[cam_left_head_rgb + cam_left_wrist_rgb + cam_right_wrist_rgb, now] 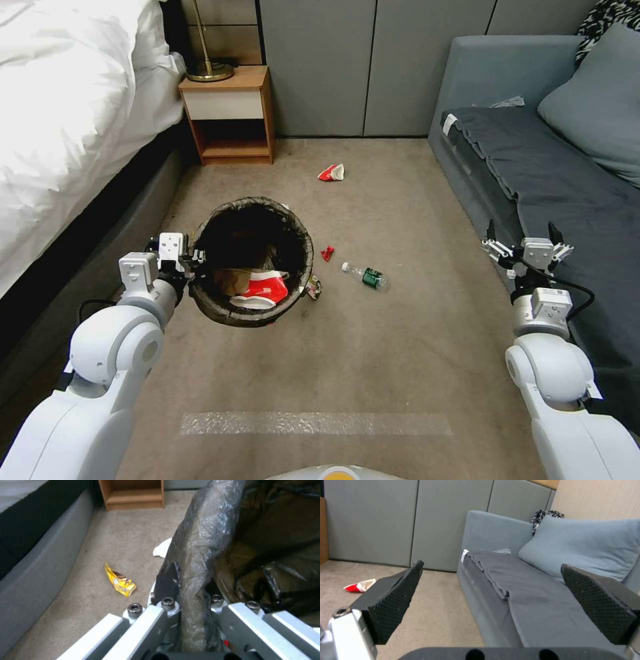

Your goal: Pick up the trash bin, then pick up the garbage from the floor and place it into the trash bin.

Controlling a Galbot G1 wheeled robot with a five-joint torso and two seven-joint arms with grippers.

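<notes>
My left gripper (195,255) is shut on the rim of the trash bin (230,310) and holds it above the floor (373,347); its dark bag (200,537) is pinched between the fingers (166,582). Inside the bin lie a red-and-white cup (265,288) and brown paper. On the carpet lie a crushed red-and-white cup (331,173), a small red scrap (327,253), a green-labelled bottle (366,275), a wrapper (313,287) beside the bin, a yellow snack wrapper (120,581) and white tissue (162,548). My right gripper (525,241) stands open beside the sofa, holding nothing.
A bed (60,120) runs along the left, with a wooden nightstand (230,113) at the back. A grey sofa (553,173) with a cushion fills the right. A pale tape strip (313,423) crosses the carpet in front of me.
</notes>
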